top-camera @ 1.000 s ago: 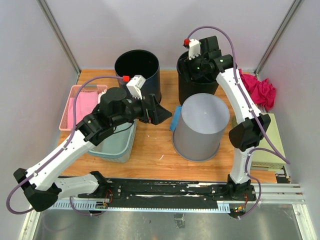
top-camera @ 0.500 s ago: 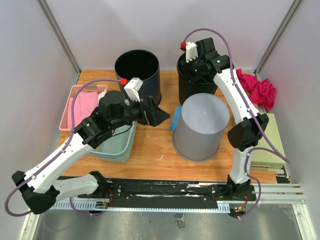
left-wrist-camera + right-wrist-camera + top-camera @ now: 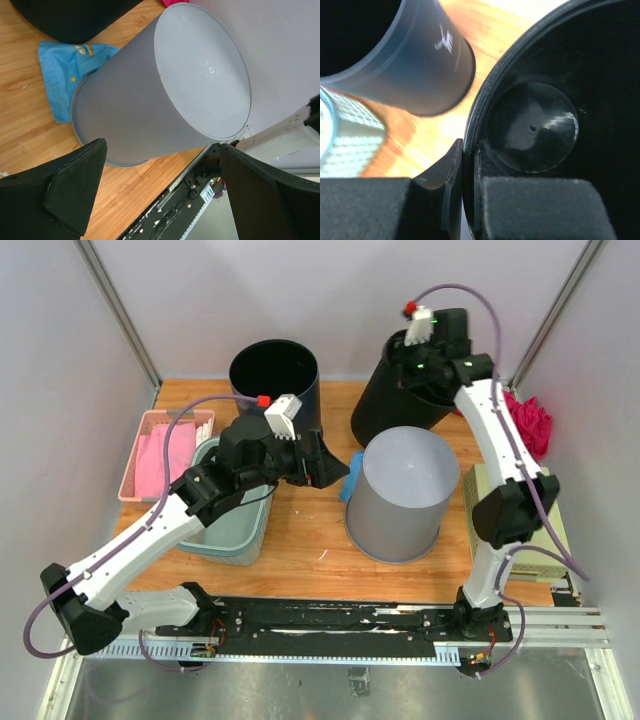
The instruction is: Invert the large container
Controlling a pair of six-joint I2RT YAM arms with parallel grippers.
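— We count two black containers, the far-left container (image 3: 270, 365) and the far-right container (image 3: 385, 408).

— We also see a matte grey bin (image 3: 400, 495), a blue cloth (image 3: 60, 70) with small yellow marks, a pink tray (image 3: 130, 462), a magenta cloth (image 3: 530, 425) and a honey-brown wood-grain table (image 3: 300, 530).

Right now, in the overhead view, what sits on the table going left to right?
Pink tray → upright black bin → blue cloth → grey container → magenta cloth.

An upside-down bin (image 3: 402, 495) stood before the tilted bin (image 3: 385, 405). A cloth (image 3: 350, 485) lay on its left.
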